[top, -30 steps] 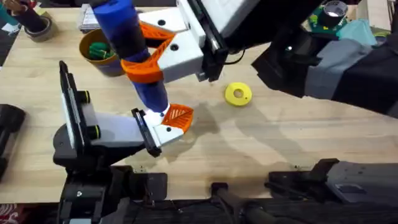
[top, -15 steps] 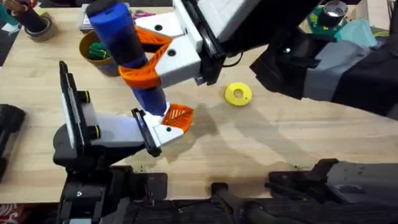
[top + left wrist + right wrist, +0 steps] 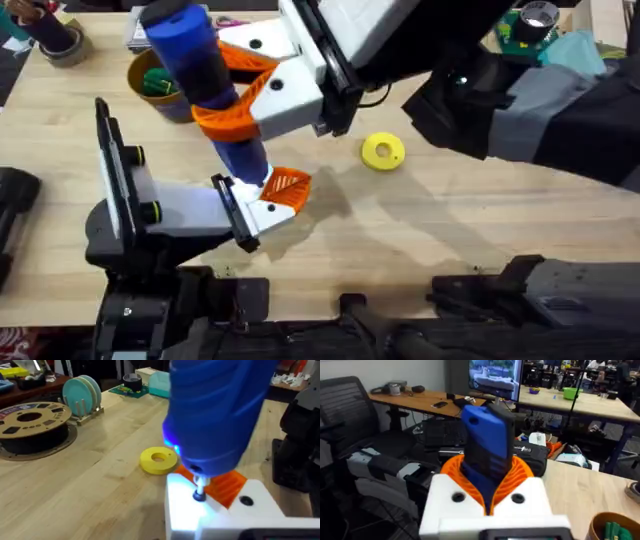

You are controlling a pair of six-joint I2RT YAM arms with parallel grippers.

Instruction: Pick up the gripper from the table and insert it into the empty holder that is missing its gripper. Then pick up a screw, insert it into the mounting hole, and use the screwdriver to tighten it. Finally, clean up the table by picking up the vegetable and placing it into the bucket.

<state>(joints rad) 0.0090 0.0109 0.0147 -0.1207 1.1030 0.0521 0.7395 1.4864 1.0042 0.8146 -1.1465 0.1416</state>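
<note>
My right gripper (image 3: 235,105) reaches across the table (image 3: 450,220) to the left and is shut on the blue screwdriver (image 3: 205,75), its orange pads (image 3: 512,477) clamping the body. The screwdriver stands nearly upright. Its metal bit (image 3: 199,491) presses down on the white holder (image 3: 200,515) at the end of my left arm, lit by a blue glow. The orange ribbed gripper (image 3: 287,186) sits on that holder block. My left gripper (image 3: 262,205) rests low over the table. The bucket (image 3: 140,100) stands at the far left with dark green pieces inside. The vegetable is out of view.
A flat yellow ring (image 3: 382,151) lies right of the screwdriver. A tape roll (image 3: 62,42) sits at the far right corner. A filament spool (image 3: 32,422) and a rack of teal plates (image 3: 82,395) stand farther off. The right arm's dark body (image 3: 540,110) spans the upper right.
The right gripper and the screwdriver's top have shifted slightly toward me; the bit stays on the holder. The left arm has not moved.
</note>
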